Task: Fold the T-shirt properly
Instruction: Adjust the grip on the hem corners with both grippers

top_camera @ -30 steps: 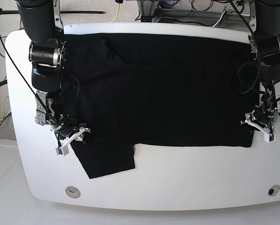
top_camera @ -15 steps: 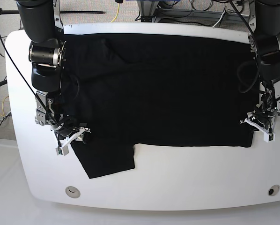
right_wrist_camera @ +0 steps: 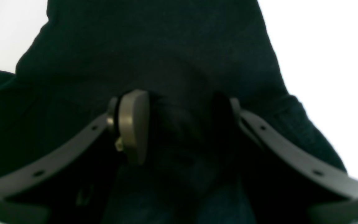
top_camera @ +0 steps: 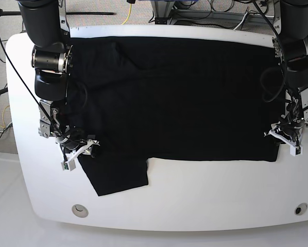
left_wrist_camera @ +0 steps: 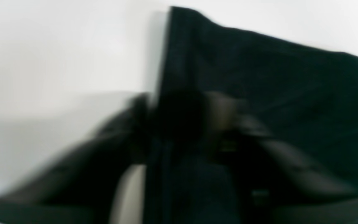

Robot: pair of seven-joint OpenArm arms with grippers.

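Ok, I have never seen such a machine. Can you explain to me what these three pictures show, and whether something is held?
This is a robot with two arms over a white table. One picture looks down from above. The other two come from small cameras on the wrists, looking along the fingers. A black T-shirt lies spread on the table. The right arm's fingers are still apart, with its cloth between them, near a sleeve. The left arm's fingers are at the opposite edge, but that wrist picture is too blurred to show a grip.

The white counter has rounded corners. The black T-shirt lies spread flat on it, plain side up. One sleeve extends toward the near edge.
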